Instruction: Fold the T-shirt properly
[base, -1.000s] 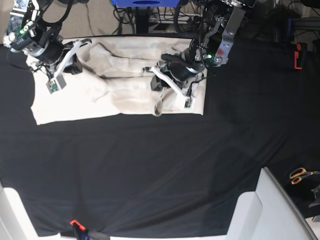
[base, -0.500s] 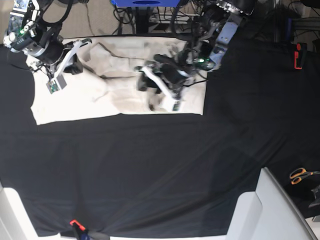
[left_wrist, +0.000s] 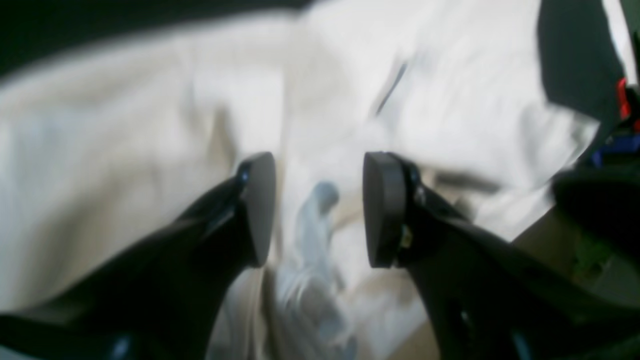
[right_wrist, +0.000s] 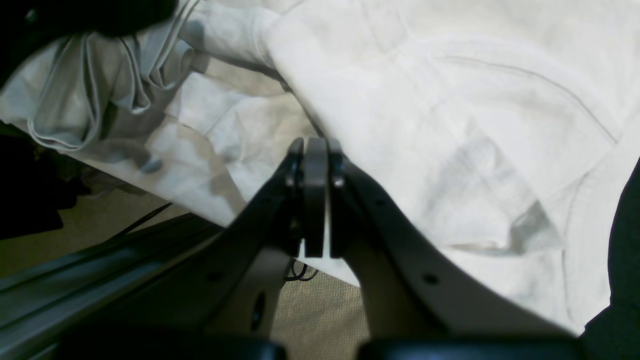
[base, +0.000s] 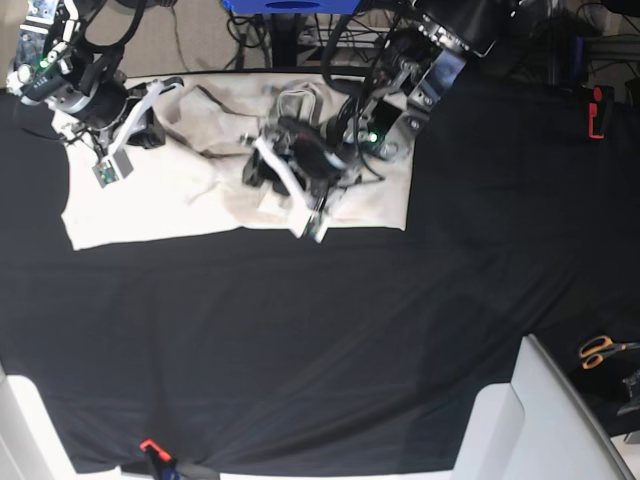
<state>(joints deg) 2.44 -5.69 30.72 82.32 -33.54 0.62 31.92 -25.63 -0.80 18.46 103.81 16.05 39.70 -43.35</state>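
From the base view, the black table cover (base: 300, 340) filled most of my screen, and the T-shirt (base: 150, 215) lay across its far edge — a long cream band, flat along the near hem and bunched toward the back. I judged the fold only partly made: the near edge looked straight, but the middle was rumpled and a sleeve-like flap sat loose by the right arm's end. Smoothing and at least one more fold seemed left to do.

My left gripper (left_wrist: 319, 210) hung over the middle of the shirt with its jaws parted and nothing between the pads (left_wrist: 260, 205) but blurred cloth below — released, as far as the wrist view showed. In the base view that arm reached in over the garment's centre.

My right gripper (right_wrist: 315, 195) was clenched tight, pads pressed together well above the shirt. Whether a thin edge of fabric was pinched there I could not tell, though the cloth lay well below the tips.

A pair of orange-handled scissors (base: 598, 350) sat well apart, off to the side.
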